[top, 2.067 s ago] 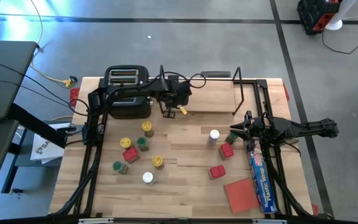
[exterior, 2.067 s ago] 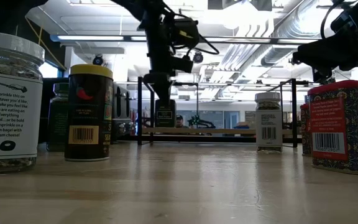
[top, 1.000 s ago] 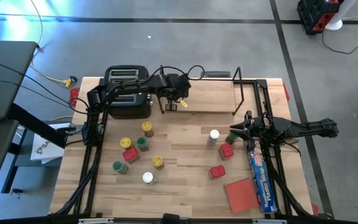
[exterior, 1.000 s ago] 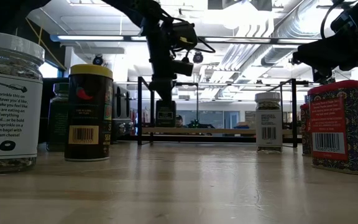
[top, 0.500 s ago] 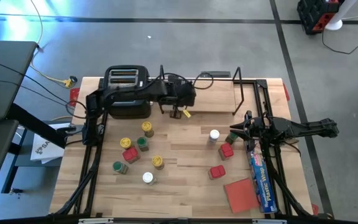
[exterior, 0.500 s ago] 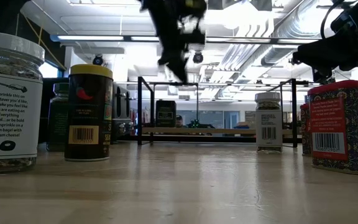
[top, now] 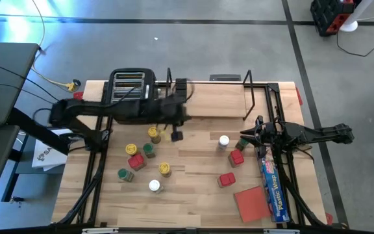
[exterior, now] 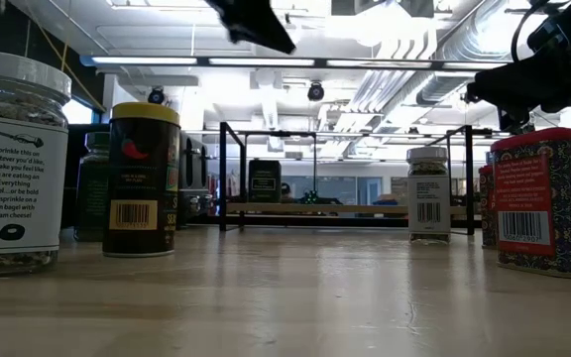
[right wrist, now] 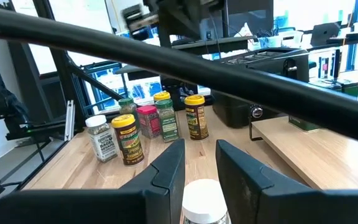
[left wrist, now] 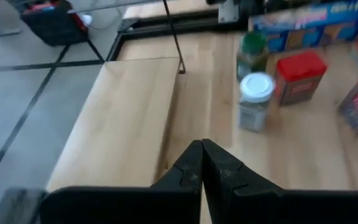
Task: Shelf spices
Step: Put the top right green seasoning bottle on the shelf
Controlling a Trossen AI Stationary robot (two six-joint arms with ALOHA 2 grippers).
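Left hand (top: 177, 135), clenched and empty, has pulled back from the shelf (top: 226, 104) toward the jars (top: 149, 150) in front of it, leaving one dark jar (exterior: 264, 181) on its board, so another pick seems next.

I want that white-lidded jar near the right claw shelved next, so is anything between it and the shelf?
Nothing visible does: only bare table lies between the white-lidded jar and the shelf.
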